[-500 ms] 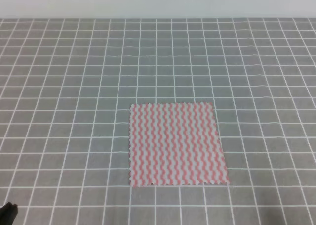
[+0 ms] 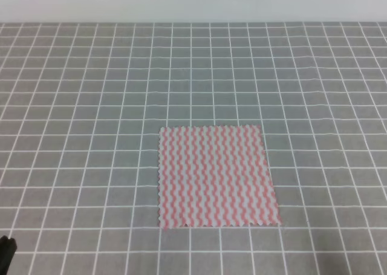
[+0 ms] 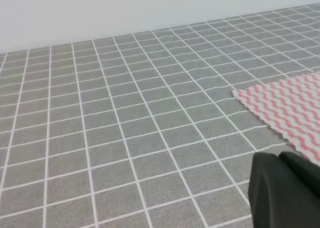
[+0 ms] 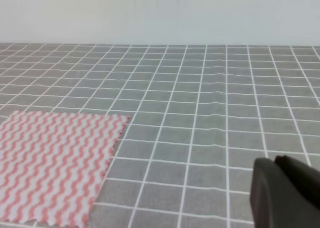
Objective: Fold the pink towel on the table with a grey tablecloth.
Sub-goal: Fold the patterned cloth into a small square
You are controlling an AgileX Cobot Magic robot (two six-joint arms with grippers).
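On the grey desk (image 2: 91, 106), towel (image 2: 214, 176) lies flat and unfolded, centre-front, untouched. Left gripper (image 2: 6, 251) barely in view at the corner; right gripper (image 4: 285, 193) partly seen; openings cannot be told. Suggest pinching near-edge corners together, lifting evenly, matching edges.

Towel: pink towel (image 2: 216, 176) lies flat on the table with a grey tablecloth (image 2: 91, 106), near its front middle.
Left gripper (image 2: 6, 251): front-left corner, well apart from the towel.
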